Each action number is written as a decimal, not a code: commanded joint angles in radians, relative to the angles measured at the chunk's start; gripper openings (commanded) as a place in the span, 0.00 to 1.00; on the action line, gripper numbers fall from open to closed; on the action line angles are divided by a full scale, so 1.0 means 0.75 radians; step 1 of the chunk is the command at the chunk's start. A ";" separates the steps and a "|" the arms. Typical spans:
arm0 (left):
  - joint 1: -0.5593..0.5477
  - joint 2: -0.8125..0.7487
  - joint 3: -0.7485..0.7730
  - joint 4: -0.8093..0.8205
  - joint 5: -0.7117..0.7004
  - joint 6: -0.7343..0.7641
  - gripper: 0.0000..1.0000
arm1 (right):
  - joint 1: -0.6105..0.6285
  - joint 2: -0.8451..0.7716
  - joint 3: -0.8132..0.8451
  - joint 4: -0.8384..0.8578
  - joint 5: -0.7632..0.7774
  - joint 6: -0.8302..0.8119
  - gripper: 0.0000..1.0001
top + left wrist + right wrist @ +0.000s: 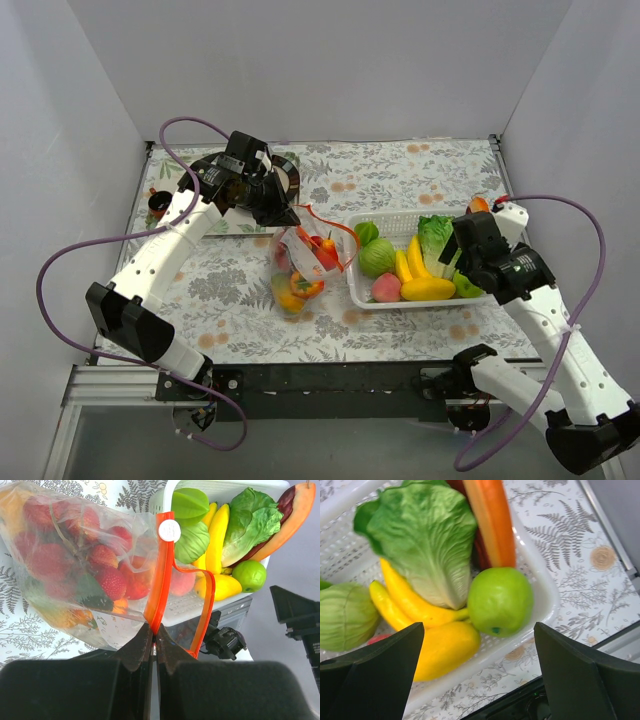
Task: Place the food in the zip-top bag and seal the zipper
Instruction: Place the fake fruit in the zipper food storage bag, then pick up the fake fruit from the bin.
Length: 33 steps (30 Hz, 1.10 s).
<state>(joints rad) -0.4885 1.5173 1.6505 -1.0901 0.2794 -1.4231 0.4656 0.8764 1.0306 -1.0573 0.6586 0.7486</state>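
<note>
Left hand: my left gripper [154, 631] is clenched on the zipper [163, 575], fingers pressed together with the orange-red strip pinched between them; it sits just behind the bag, toward the far left of the desk [230, 310].
Zipper: past my fingers the strip splits in two, one side running up to a white round tab [169, 530], the other looping right; the mouth seems parted, though I cannot be sure.
Zip-top bag: the zip-top bag [295, 268] lies near the middle of the desk, just left of the basket [400, 303]; red strawberries [111, 582] and orange pieces show inside.
Right hand: my right gripper [477, 629] is released, fingers wide apart, over the basket's end nearest the desk's right edge.
Basket food: a green lime [500, 600], lettuce [425, 535] and bananas [405, 597] lie inside.
</note>
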 commanded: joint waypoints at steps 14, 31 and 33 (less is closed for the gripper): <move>-0.005 -0.037 0.049 0.018 0.057 0.044 0.00 | -0.580 0.159 -0.220 0.393 -0.422 -0.264 0.96; -0.005 -0.033 0.033 0.020 0.047 0.016 0.00 | -0.606 0.095 -0.299 0.428 -0.498 -0.268 0.57; -0.005 -0.035 0.033 0.022 0.047 0.014 0.00 | -0.606 0.091 -0.260 0.402 -0.506 -0.278 0.45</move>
<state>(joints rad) -0.4885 1.5173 1.6505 -1.0908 0.3019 -1.4109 0.0132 0.9684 0.7872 -0.7555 0.3004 0.5598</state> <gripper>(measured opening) 0.018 0.799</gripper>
